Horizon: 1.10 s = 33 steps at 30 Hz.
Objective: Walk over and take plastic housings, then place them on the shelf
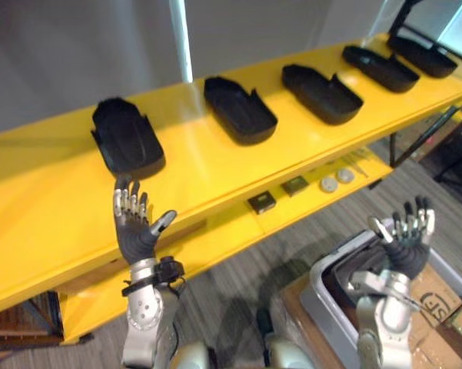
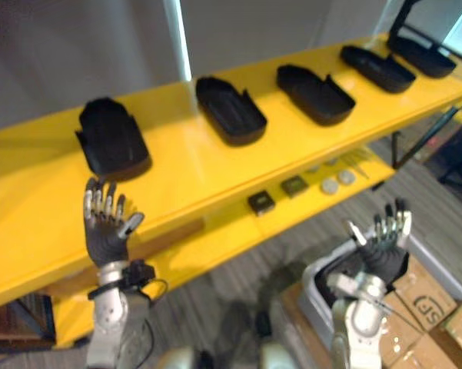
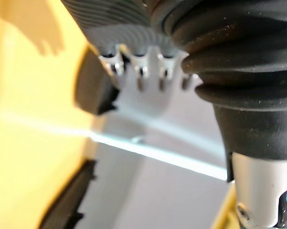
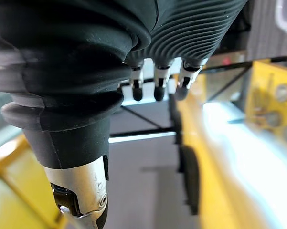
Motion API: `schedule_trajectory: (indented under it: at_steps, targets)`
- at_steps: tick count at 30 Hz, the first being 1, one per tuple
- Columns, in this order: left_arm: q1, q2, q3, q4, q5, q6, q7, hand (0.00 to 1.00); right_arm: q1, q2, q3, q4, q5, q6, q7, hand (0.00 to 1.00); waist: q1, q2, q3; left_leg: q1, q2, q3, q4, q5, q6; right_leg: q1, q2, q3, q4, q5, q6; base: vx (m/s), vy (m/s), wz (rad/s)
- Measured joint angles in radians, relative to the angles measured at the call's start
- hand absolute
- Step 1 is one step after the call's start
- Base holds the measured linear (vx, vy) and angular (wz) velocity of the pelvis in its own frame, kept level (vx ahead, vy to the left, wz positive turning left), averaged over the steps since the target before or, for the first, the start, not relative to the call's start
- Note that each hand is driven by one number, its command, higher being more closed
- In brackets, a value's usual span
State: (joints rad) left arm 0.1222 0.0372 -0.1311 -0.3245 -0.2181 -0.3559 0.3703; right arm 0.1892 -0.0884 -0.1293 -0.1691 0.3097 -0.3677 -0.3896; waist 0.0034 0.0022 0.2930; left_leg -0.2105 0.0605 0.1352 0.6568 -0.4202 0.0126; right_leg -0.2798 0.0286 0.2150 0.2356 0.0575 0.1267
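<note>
Lying in a row along the top of the yellow shelf [image 1: 204, 165] are five black plastic housings [image 1: 240, 110]. The left robot hand [image 1: 134, 227] is raised near the leftmost housing, fingers spread and empty. The right robot hand [image 1: 406, 240] is raised above a grey bin [image 1: 323, 304], also spread and empty.

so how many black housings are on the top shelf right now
5, in a row along the yellow shelf: first housing beyond the left hand, second housing, third housing, fourth housing, fifth housing rightward. The grey bin may hide more.
</note>
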Motion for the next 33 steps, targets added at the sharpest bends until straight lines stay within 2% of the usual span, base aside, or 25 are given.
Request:
schedule_trajectory:
  at_steps: [2,4,5,6,7,8,9,10,12,13,14,16,17,19,20,21,22,23,24,25,26,29,33]
  targets:
    - [0.001,0.003,0.001,-0.001,-0.001,-0.014,-0.033,0.00,0.082,0.033,0.002,-0.004,-0.007,0.017,-0.029,0.00,-0.005,0.007,0.019,0.010,-0.006,-0.021,0.058,-0.025,0.016,0.005,0.015,0.017,0.033,-0.006,0.014,-0.16,0.078,-0.23]
    - [0.023,0.026,0.001,-0.001,-0.010,-0.013,-0.078,0.00,0.155,0.065,0.006,-0.001,-0.009,0.023,-0.030,0.00,-0.009,0.004,0.022,0.036,-0.007,0.001,0.052,-0.042,0.037,0.028,0.023,0.046,-0.011,0.037,0.023,-0.16,0.125,-0.82]
    - [0.055,0.038,0.005,-0.001,-0.010,-0.012,-0.090,0.00,0.186,0.079,0.007,0.002,-0.008,0.019,-0.015,0.00,-0.012,-0.014,0.029,0.069,-0.004,0.057,0.020,-0.038,0.047,0.055,0.003,0.035,-0.086,0.075,-0.003,-0.18,0.108,-1.26]
    - [0.078,0.045,0.011,-0.001,-0.009,-0.011,-0.092,0.00,0.202,0.080,0.007,0.003,-0.008,0.016,-0.002,0.00,-0.015,-0.027,0.038,0.095,-0.007,0.108,-0.024,-0.019,0.069,0.072,-0.046,-0.037,-0.122,0.070,-0.033,-0.20,0.097,-1.20]
    - [0.091,0.045,0.014,-0.001,-0.008,-0.008,-0.092,0.00,0.209,0.078,0.007,0.005,-0.008,0.010,0.003,0.00,-0.014,-0.030,0.040,0.106,-0.004,0.145,-0.056,-0.002,0.078,0.063,-0.076,-0.114,-0.122,0.060,-0.047,-0.26,0.099,-1.38]
    - [0.109,0.038,0.033,-0.002,-0.006,-0.005,-0.092,0.00,0.206,0.073,0.008,0.024,-0.008,0.005,0.027,0.00,-0.013,-0.035,0.033,0.119,0.010,0.220,-0.122,0.036,0.084,0.013,-0.107,-0.228,-0.051,0.049,-0.061,-0.27,0.115,-1.63]
    - [0.107,0.034,0.051,-0.002,-0.008,0.001,-0.092,0.00,0.184,0.063,0.008,0.045,-0.009,0.004,0.045,0.00,-0.015,-0.030,0.035,0.137,0.027,0.279,-0.190,0.080,0.087,-0.024,-0.117,-0.303,0.091,-0.001,-0.067,-0.27,0.125,-1.61]
    - [0.103,0.034,0.054,-0.003,-0.009,0.006,-0.092,0.00,0.175,0.057,0.009,0.059,-0.011,-0.001,0.047,0.00,-0.016,-0.028,0.034,0.143,0.032,0.304,-0.225,0.103,0.088,-0.035,-0.121,-0.325,0.166,-0.030,-0.074,-0.21,0.100,-1.28]
    - [0.078,0.044,0.050,-0.006,-0.010,0.036,-0.093,0.00,0.146,0.048,0.012,0.096,-0.025,-0.011,0.040,0.00,-0.021,-0.029,0.030,0.156,0.040,0.377,-0.338,0.185,0.090,0.008,-0.159,-0.381,0.345,-0.152,-0.079,-0.22,0.057,-0.99]
    - [0.074,0.044,0.051,-0.006,-0.011,0.043,-0.092,0.00,0.137,0.048,0.018,0.101,-0.034,-0.011,0.038,0.00,-0.019,-0.031,0.028,0.156,0.043,0.401,-0.354,0.198,0.090,0.036,-0.174,-0.394,0.358,-0.173,-0.081,-0.19,-0.043,-1.19]
    - [0.078,0.044,0.062,-0.006,-0.018,0.064,-0.091,0.00,0.114,0.043,0.050,0.105,-0.059,-0.007,0.025,0.00,-0.014,-0.036,0.025,0.153,0.054,0.459,-0.379,0.222,0.087,0.116,-0.222,-0.433,0.357,-0.214,-0.078,-0.15,-0.064,-1.07]
    - [0.095,0.044,0.078,-0.003,-0.020,0.085,-0.092,0.00,0.081,0.041,0.085,0.113,-0.085,0.004,0.016,0.00,-0.013,-0.040,0.007,0.134,0.067,0.508,-0.382,0.235,0.080,0.181,-0.271,-0.458,0.321,-0.232,-0.074,-0.13,-0.102,-1.14]
    - [0.108,0.044,0.090,0.002,-0.021,0.101,-0.091,0.00,0.059,0.040,0.104,0.114,-0.101,0.024,0.017,0.00,-0.004,-0.042,-0.009,0.112,0.087,0.548,-0.375,0.247,0.069,0.232,-0.307,-0.465,0.270,-0.232,-0.075,-0.11,-0.145,-1.16]
    - [0.112,0.048,0.092,0.016,-0.034,0.107,-0.087,0.00,0.048,0.032,0.112,0.114,-0.110,0.047,0.022,0.00,0.014,-0.041,-0.021,0.066,0.138,0.575,-0.318,0.260,0.052,0.278,-0.323,-0.470,0.183,-0.222,-0.062,-0.16,-0.319,-1.06]
    - [0.112,0.055,0.093,0.027,-0.053,0.103,-0.082,0.00,0.040,0.028,0.112,0.115,-0.110,0.067,0.026,0.00,0.020,-0.047,-0.024,0.020,0.177,0.552,-0.258,0.265,0.044,0.299,-0.318,-0.470,0.090,-0.190,-0.026,-0.22,-0.459,-0.85]
    - [0.107,0.064,0.104,0.043,-0.060,0.103,-0.078,0.00,0.038,0.023,0.109,0.120,-0.110,0.072,0.040,0.00,0.020,-0.058,-0.030,-0.029,0.195,0.510,-0.209,0.275,0.027,0.322,-0.301,-0.472,-0.009,-0.149,0.036,-0.26,-0.539,-0.62]
    - [0.105,0.059,0.109,0.052,-0.060,0.103,-0.077,0.00,0.035,0.015,0.105,0.129,-0.110,0.074,0.044,0.00,0.018,-0.056,-0.029,-0.043,0.209,0.490,-0.200,0.285,0.012,0.337,-0.284,-0.478,-0.058,-0.163,0.056,-0.25,-0.458,-0.53]
    - [0.106,0.034,0.112,0.057,-0.061,0.100,-0.070,0.00,0.027,-0.004,0.096,0.155,-0.110,0.092,0.052,0.00,0.017,-0.049,-0.027,-0.063,0.225,0.428,-0.211,0.309,-0.025,0.360,-0.246,-0.491,-0.144,-0.169,0.065,-0.20,-0.359,-0.43]
    - [0.108,0.013,0.106,0.065,-0.062,0.097,-0.069,0.00,0.025,-0.017,0.081,0.170,-0.110,0.095,0.058,0.00,0.013,-0.027,-0.019,-0.071,0.236,0.383,-0.222,0.324,-0.042,0.367,-0.217,-0.490,-0.165,-0.155,0.060,-0.22,-0.291,-0.43]
    - [0.115,-0.013,0.091,0.069,-0.087,0.097,-0.069,0.00,0.026,-0.038,0.051,0.204,-0.104,0.098,0.062,0.00,0.007,-0.009,-0.013,-0.065,0.240,0.303,-0.270,0.363,-0.076,0.364,-0.189,-0.487,-0.169,-0.145,0.048,-0.17,-0.178,-0.25]
    - [0.121,-0.014,0.071,0.069,-0.104,0.096,-0.071,0.00,0.039,-0.048,0.015,0.241,-0.084,0.098,0.061,0.00,0.006,-0.007,-0.015,-0.048,0.232,0.249,-0.325,0.401,-0.093,0.358,-0.173,-0.484,-0.167,-0.142,0.033,-0.20,-0.213,-0.23]
    - [0.158,-0.011,0.064,0.069,-0.126,0.094,-0.104,0.00,0.040,-0.059,-0.044,0.274,-0.045,0.087,0.062,0.00,0.005,-0.003,-0.017,0.006,0.189,0.175,-0.451,0.448,-0.110,0.329,-0.164,-0.459,-0.161,-0.149,0.010,-0.13,-0.105,-0.27]
    - [0.158,-0.002,0.006,0.073,-0.124,0.094,-0.135,0.00,-0.003,-0.074,-0.040,0.342,-0.048,0.084,0.054,0.00,0.007,-0.004,-0.016,0.019,0.143,0.130,-0.535,0.498,-0.109,0.325,-0.183,-0.495,-0.157,-0.154,0.008,-0.07,0.014,0.23]
